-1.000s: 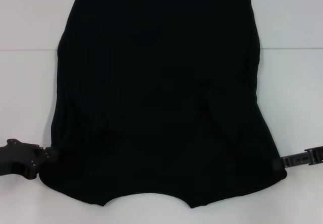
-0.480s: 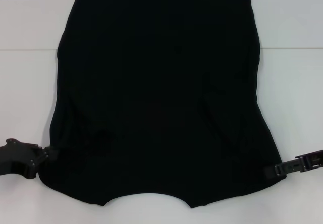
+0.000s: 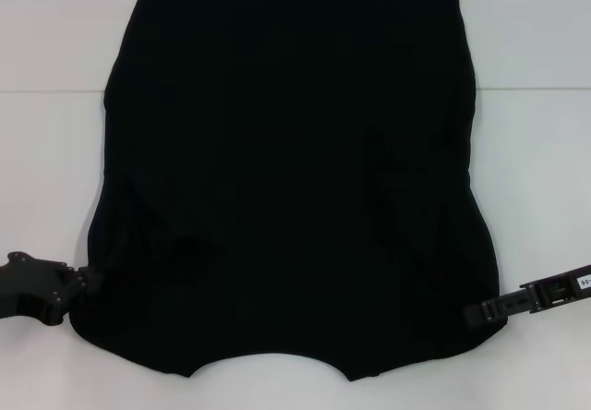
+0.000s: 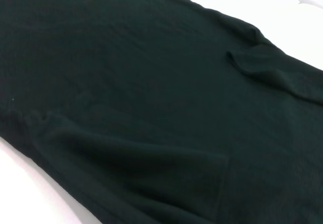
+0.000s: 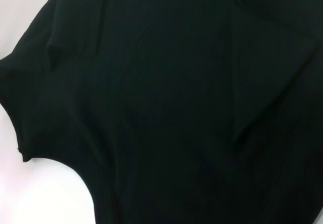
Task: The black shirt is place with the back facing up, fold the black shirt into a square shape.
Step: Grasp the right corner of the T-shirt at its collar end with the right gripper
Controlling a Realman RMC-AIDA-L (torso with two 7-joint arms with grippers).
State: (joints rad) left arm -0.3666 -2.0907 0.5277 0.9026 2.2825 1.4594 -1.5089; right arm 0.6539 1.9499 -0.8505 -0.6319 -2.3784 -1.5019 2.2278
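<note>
Shirt first: the black shirt [image 3: 291, 170] lies flat on the white tabletop [image 3: 46, 170], plain side up, with both sleeves folded in over its body. The left claw [image 3: 88, 281] is at the shirt's near left corner, touching the edge. The right claw [image 3: 476, 315] is at the near right corner, tip on the cloth. I cannot tell if either claw is apart or together

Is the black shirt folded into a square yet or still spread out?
Partly folded: the black shirt lies flat, both sleeves tucked inward, body full length, not yet square.
</note>
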